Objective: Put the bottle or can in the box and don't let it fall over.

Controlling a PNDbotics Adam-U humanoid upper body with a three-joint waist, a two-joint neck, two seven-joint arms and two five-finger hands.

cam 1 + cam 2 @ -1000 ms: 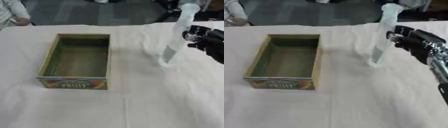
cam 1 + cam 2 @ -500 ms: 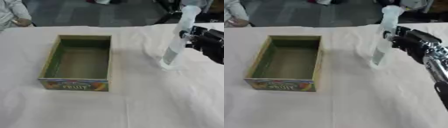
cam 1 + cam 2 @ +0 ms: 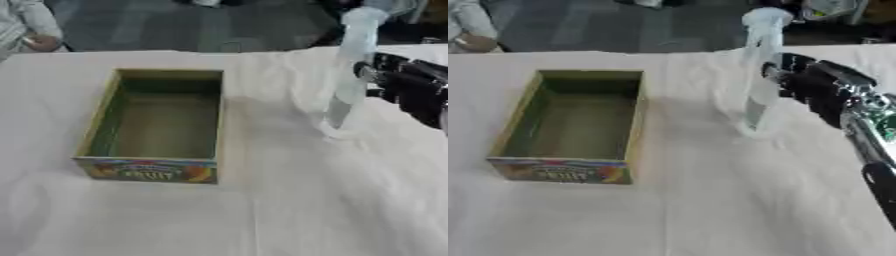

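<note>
Gripping upright bottle (image 3: pixel 759 75), right hand (image 3: pixel 811 90); box (image 3: pixel 570 127) well apart.

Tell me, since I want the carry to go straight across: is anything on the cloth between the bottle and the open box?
Nothing visible. The clear bottle stands upright beside the right hand, and only bare white tablecloth lies between it and the box. The box's near wall is the only thing to lift over.

1. The right hand (image 3: pixel 815 90) has closed in against the clear bottle (image 3: pixel 759 75), its fingers now at the bottle's side
2. The bottle leans a little less than before
</note>
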